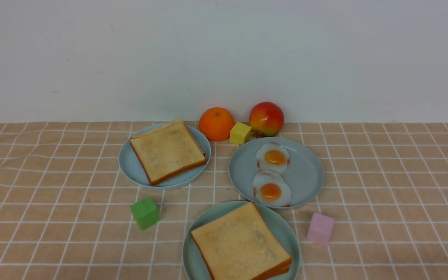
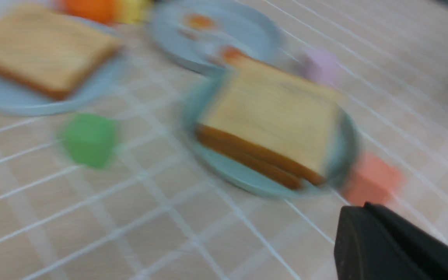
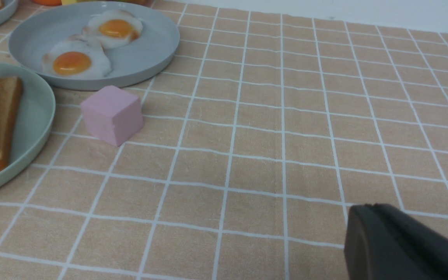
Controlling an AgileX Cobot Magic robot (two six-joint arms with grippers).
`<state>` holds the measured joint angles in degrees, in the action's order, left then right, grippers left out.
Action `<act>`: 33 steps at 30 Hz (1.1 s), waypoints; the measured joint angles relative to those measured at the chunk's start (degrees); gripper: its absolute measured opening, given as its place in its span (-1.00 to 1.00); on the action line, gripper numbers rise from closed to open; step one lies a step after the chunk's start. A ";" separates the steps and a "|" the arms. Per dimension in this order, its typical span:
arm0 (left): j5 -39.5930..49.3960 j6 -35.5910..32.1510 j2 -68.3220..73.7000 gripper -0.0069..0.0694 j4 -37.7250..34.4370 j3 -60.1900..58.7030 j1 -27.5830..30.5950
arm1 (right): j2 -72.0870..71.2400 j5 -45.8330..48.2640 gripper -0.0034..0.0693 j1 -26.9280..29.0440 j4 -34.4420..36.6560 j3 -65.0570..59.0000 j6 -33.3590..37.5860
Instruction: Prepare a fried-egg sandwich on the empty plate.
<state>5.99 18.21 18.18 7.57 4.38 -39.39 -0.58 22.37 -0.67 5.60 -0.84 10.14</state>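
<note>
From the front, the mint plate [image 1: 290, 233] sat at the table's near edge carrying the stacked toast slices [image 1: 239, 243], their filling hidden; two spare eggs [image 1: 272, 174] lay on a grey plate [image 1: 309, 175] behind, so the sandwich looked assembled. The blurred left wrist view showed two crusts stacked on that plate [image 2: 224, 171] and the left pincer [image 2: 395, 245] pressed together. In the right wrist view the right pincer [image 3: 403, 245], also pressed together, hung clear above bare cloth, apparently finished.
</note>
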 joint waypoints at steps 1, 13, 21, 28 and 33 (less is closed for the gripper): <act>0.00 -0.62 -1.91 -0.85 -1.63 0.00 4.59 | 0.00 0.00 -0.91 0.00 0.00 0.00 0.00; 7.32 -7.88 -18.60 -0.85 -8.46 -2.23 38.94 | 0.00 0.00 -0.89 0.00 0.00 0.00 0.00; 15.70 -6.25 -18.80 -0.85 -10.72 -6.15 39.84 | -0.02 0.05 -0.87 0.00 0.00 0.00 0.00; 15.81 -6.07 -18.80 -0.85 -10.79 -6.15 39.84 | -0.02 0.05 -0.85 0.00 0.00 0.00 0.00; 15.81 -6.07 -18.80 -0.85 -10.79 -6.15 39.84 | -0.02 0.05 -0.82 0.00 0.00 0.00 0.00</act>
<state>21.80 12.14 -0.62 -3.22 -1.77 0.45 -0.61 22.42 -0.67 5.60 -0.84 10.14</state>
